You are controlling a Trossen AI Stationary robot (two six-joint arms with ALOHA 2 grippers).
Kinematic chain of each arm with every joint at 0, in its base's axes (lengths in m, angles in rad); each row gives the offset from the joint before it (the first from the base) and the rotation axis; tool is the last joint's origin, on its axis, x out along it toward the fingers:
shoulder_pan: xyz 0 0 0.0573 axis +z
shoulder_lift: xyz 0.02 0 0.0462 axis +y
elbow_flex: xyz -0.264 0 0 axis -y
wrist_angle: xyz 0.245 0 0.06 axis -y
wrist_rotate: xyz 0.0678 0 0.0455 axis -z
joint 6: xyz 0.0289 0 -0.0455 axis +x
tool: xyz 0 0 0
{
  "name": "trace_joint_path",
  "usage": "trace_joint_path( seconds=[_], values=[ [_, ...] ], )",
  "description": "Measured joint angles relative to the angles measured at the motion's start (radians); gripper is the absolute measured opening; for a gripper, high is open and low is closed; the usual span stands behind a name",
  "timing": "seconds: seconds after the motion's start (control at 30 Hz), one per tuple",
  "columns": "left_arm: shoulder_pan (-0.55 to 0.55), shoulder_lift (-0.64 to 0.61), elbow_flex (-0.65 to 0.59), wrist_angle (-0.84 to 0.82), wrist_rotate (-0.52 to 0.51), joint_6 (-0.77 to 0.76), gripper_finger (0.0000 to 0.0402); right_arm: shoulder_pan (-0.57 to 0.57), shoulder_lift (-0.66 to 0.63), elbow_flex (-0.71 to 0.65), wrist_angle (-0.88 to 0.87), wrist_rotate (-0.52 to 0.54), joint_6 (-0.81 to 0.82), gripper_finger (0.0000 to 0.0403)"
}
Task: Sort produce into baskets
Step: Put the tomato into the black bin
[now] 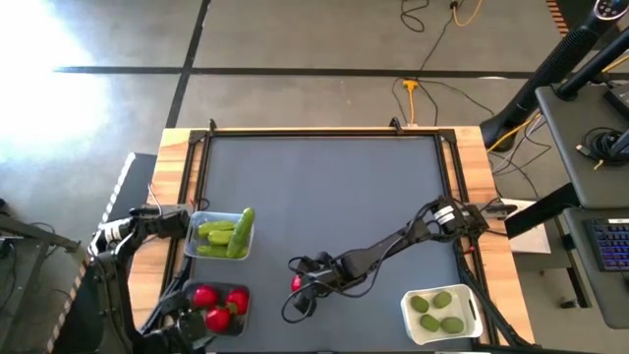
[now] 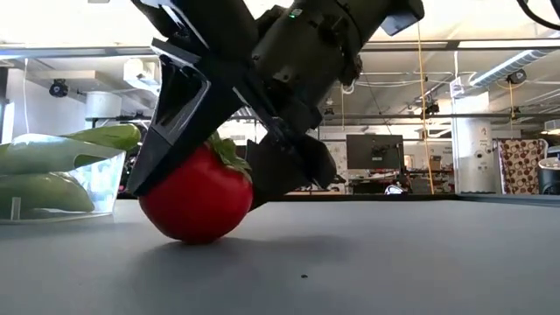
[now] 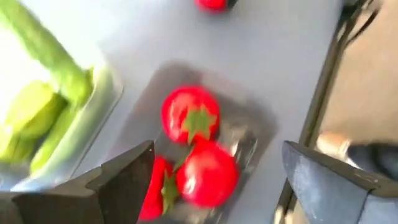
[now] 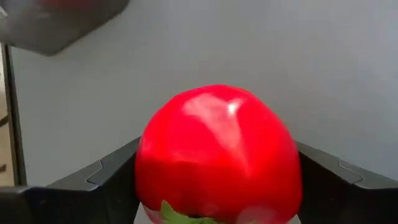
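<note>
A red tomato [image 1: 298, 283] with a green top lies on the grey table, between the fingers of my right gripper [image 1: 303, 282], which is opening. It shows large in the low view [image 2: 197, 197] and the right wrist view [image 4: 217, 155]. My left gripper [image 1: 175, 224] is open and empty, over the table's left edge above the trays. A clear tray [image 1: 189, 236] holds cucumbers [image 1: 228, 234]. A dark tray [image 1: 242, 317] holds three tomatoes [image 3: 189, 115]. A white tray [image 1: 439, 329] holds four limes [image 1: 438, 311]. My right gripper opens with the tomato between its two fingers [image 2: 175, 131]. The fingers slant down from the table's right and far side. The tomato's green top [image 2: 229, 153] faces back toward the gripper, and its underside [image 2: 199, 238] rests on the table.
The clear and dark trays stand at the table's near left, the white tray at the near right. Bare grey table [image 1: 324, 187] lies between and beyond them. A wooden frame [image 1: 177, 147] and black rails edge the table.
</note>
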Motion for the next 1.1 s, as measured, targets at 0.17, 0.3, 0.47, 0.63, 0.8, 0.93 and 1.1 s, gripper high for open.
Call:
trace_joint_path(
  seconds=[0.17, 0.3, 0.47, 0.63, 0.8, 0.93, 1.1],
  values=[
    [0.027, 0.000, 0.029, 0.000, -0.042, -0.005, 0.0332, -0.003, 0.000, -0.001, 0.008, 0.034, -0.049, 0.0352],
    [0.069, 0.001, 0.021, 0.018, -0.109, -0.006, 0.0332, -0.003, -0.001, 0.034, 0.001, 0.029, -0.077, 0.0371],
    [0.109, 0.000, 0.002, 0.024, -0.268, 0.145, 0.0332, -0.003, -0.007, 0.123, -0.058, 0.026, -0.115, 0.0374],
    [0.113, -0.005, -0.026, 0.018, -0.471, 0.296, 0.0332, 0.004, -0.011, 0.305, -0.331, 0.027, -0.181, 0.0374],
    [0.151, -0.015, -0.100, 0.039, -0.496, 0.230, 0.0332, 0.028, -0.011, 0.476, -0.543, 0.067, -0.193, 0.0375],
    [0.188, -0.045, -0.176, 0.131, -0.519, 0.205, 0.0332, 0.066, -0.011, 0.591, -0.657, 0.118, -0.160, 0.0375],
    [0.243, -0.122, -0.317, 0.355, -0.454, 0.235, 0.0332, 0.132, -0.012, 0.700, -0.787, 0.244, -0.089, 0.0375]
  ],
)
